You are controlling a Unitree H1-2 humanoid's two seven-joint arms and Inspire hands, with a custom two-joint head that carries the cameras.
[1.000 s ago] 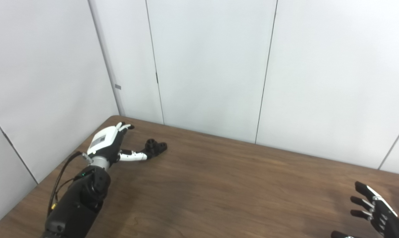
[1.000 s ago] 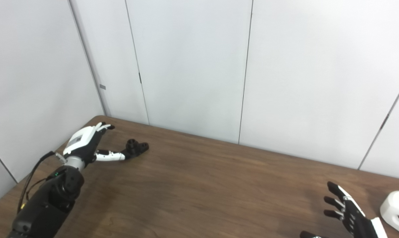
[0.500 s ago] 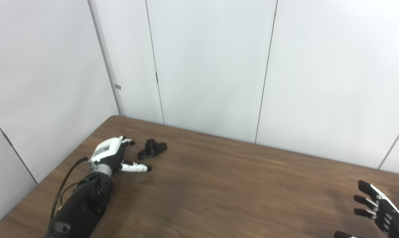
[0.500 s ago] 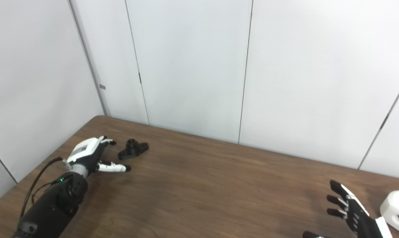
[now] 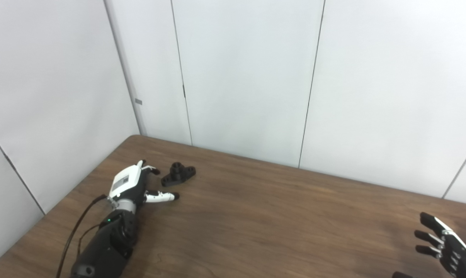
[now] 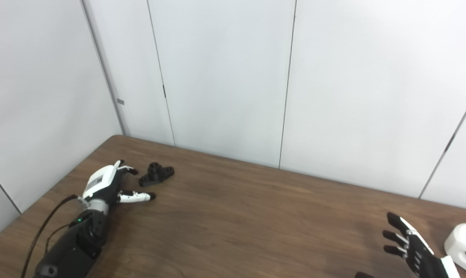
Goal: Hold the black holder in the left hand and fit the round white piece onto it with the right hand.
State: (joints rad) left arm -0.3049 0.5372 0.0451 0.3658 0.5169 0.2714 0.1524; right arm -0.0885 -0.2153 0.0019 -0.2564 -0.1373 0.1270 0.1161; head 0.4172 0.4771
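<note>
The brown table carries both parts, well apart: one at the far left, one at the right edge.

My left hand lies low over the table at the far left, spread, holding nothing; thumb and fingers reach toward the black holder without touching it. My right hand hovers at the lower right, fingers apart and empty, just beside the round white piece.

Round white piece: a chunky ring with a hole through it, lying near the table's right edge, mostly cut off in the left eye view. Judged rigid, light, probably printed plastic with a smooth rim. I would grip across the outer wall, keeping the bore clear for fitting.

Black holder: small, with a flat base and a short upright boss in the middle, resting on the table just beyond my left fingertips. Judged stiff and very light, so it is likely to skid if nudged. Best hold looks to be the base ends, pinched between thumb and fingers, leaving the boss exposed.

Neither part is grasped yet.
</note>
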